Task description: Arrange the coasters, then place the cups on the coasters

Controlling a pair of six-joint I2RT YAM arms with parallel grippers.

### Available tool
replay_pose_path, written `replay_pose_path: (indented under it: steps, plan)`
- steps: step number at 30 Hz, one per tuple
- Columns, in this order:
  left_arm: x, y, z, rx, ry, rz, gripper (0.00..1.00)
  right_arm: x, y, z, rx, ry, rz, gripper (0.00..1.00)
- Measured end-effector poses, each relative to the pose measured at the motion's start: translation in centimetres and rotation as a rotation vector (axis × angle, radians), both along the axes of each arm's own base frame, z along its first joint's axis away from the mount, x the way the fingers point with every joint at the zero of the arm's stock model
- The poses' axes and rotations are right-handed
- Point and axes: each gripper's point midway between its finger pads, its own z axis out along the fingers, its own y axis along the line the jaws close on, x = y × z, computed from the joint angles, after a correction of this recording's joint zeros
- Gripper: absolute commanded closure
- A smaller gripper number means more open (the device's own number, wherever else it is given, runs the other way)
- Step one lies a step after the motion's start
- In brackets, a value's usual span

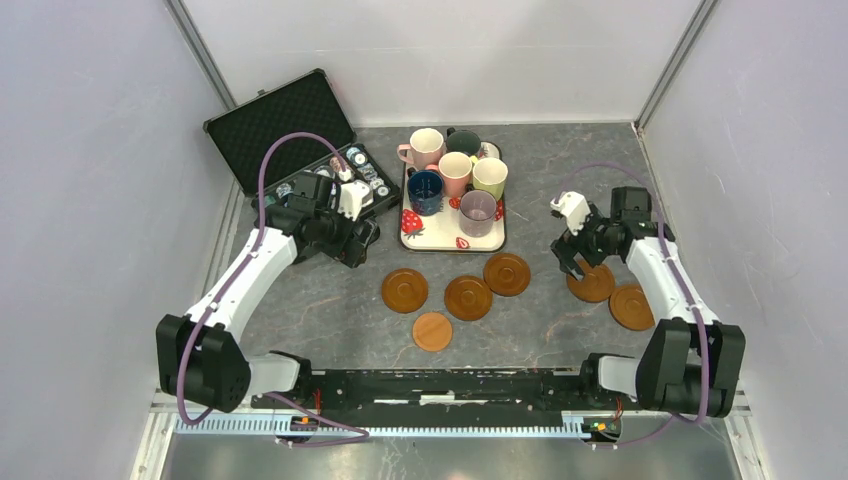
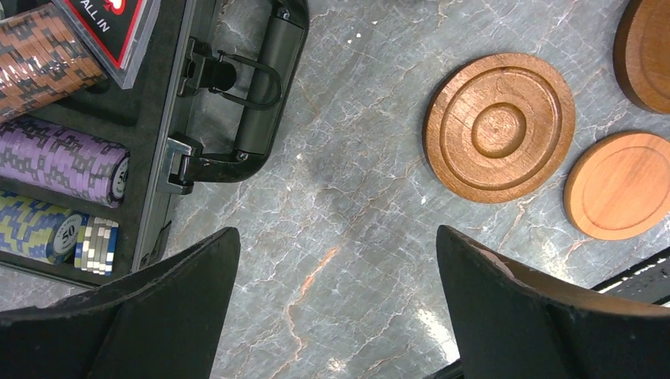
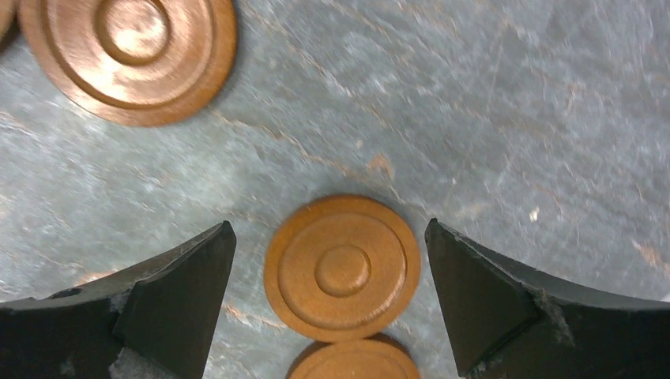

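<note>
Several brown wooden coasters lie on the grey table: three grooved ones (image 1: 404,290) (image 1: 468,297) (image 1: 506,273) in the middle, a plain one (image 1: 432,331) nearer me, and two (image 1: 592,283) (image 1: 631,306) at the right. The cups stand crowded on a tray (image 1: 430,232): pink (image 1: 425,148), pink (image 1: 455,170), yellow-green (image 1: 489,176), navy (image 1: 425,190), lilac (image 1: 477,210), dark (image 1: 463,141). My right gripper (image 3: 329,223) is open above a coaster (image 3: 341,268), its fingers either side and apart from it. My left gripper (image 2: 336,231) is open over bare table, left of a coaster (image 2: 499,126).
An open black case (image 1: 285,125) of poker chips (image 2: 59,162) sits at the back left, its handle (image 2: 265,87) close to my left gripper. Light walls close in the table on both sides and at the back. The arms' base rail (image 1: 450,385) runs along the near edge.
</note>
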Motion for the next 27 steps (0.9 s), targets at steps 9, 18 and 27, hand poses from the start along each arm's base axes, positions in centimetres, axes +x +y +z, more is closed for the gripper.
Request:
replay_pose_path:
  steps: [9, 18, 27]
  plan:
    - [-0.2, -0.5, 0.6, -0.030, -0.012, -0.010, 0.00, -0.6, -5.5, -2.8, -0.115, 0.092, -0.103, 0.08]
    - [-0.2, -0.6, 0.7, -0.044, -0.011, 0.002, 0.00, -1.0, -7.3, -6.4, -0.196, 0.214, -0.110, 0.20]
    - [-0.2, -0.7, 0.7, -0.049, -0.008, 0.009, 0.00, 0.5, -8.4, -7.6, -0.236, 0.235, -0.111, 0.28]
